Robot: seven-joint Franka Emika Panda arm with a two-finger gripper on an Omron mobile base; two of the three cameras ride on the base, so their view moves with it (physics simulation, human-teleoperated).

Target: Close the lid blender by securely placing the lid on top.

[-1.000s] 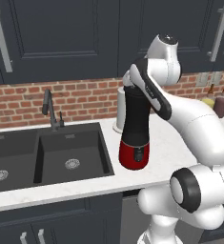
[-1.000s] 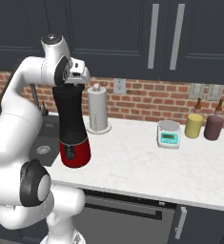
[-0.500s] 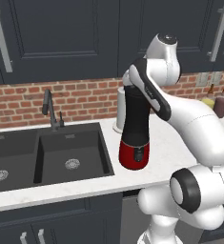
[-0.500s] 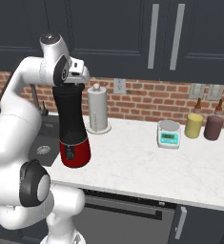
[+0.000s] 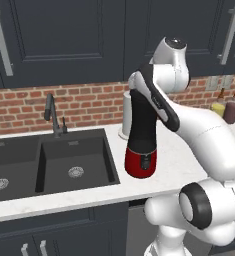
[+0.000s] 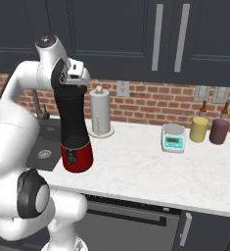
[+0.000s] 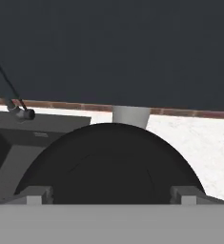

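Lid [image 7: 111,164] unmoved atop blender [image 5: 141,135].

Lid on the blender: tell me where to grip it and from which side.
Grip the lid by the raised middle of its top, from straight above: it lies flat atop the tall upright blender, so only the top and edge are reachable. The gripper straddles the middle that way.

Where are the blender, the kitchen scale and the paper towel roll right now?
blender [image 6: 77,156]: right base view, on its red base.
kitchen scale [image 6: 173,141]: right base view, on its teal display front.
paper towel roll [image 6: 100,112]: right base view, mid-roll.
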